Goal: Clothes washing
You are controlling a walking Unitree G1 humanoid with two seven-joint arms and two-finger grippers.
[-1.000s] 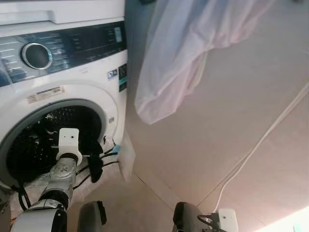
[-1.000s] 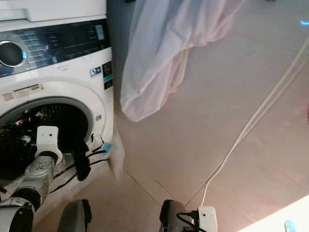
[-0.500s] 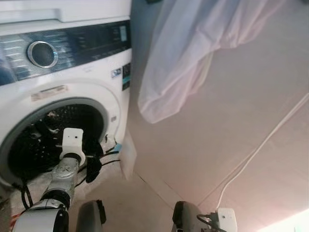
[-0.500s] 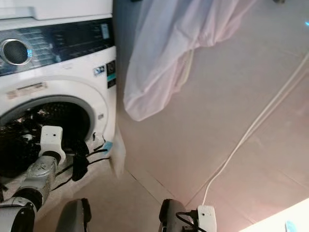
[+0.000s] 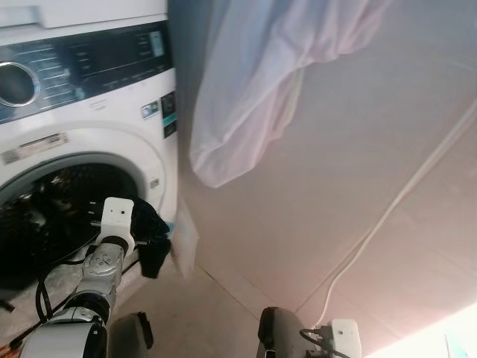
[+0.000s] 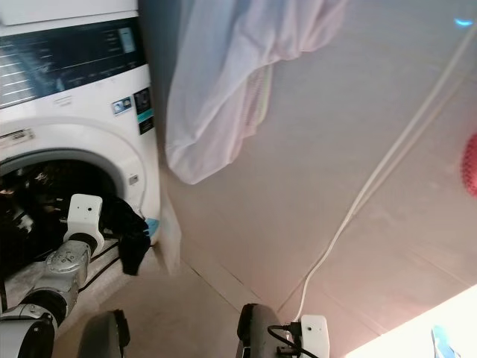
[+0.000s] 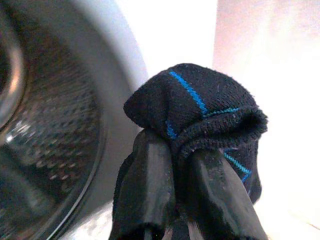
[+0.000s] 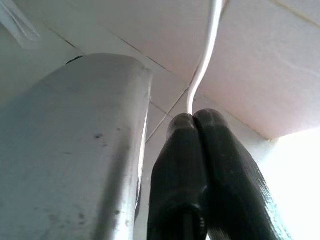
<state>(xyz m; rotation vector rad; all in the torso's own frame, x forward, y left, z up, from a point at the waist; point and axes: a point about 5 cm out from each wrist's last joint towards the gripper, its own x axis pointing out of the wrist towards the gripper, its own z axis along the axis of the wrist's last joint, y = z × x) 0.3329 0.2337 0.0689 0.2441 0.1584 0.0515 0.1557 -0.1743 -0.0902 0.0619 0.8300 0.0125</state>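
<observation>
While the left gripper [image 7: 182, 150] pinches a dark sock [image 7: 200, 107] w/ blue stripes at the washing machine [image 5: 89, 127] door's 3 o'clock rim, the right gripper [image 8: 197, 122] hangs idle, fingers pressed together.

The left gripper [image 7: 182, 165] has drawn back from the washing machine [image 5: 112, 112] drum toward the right rim of its opening, carrying the dark sock [image 5: 151, 237], which now hangs just outside the door ring rather than inside it. The camera has swung right, so the machine sits further left in the head views.
</observation>
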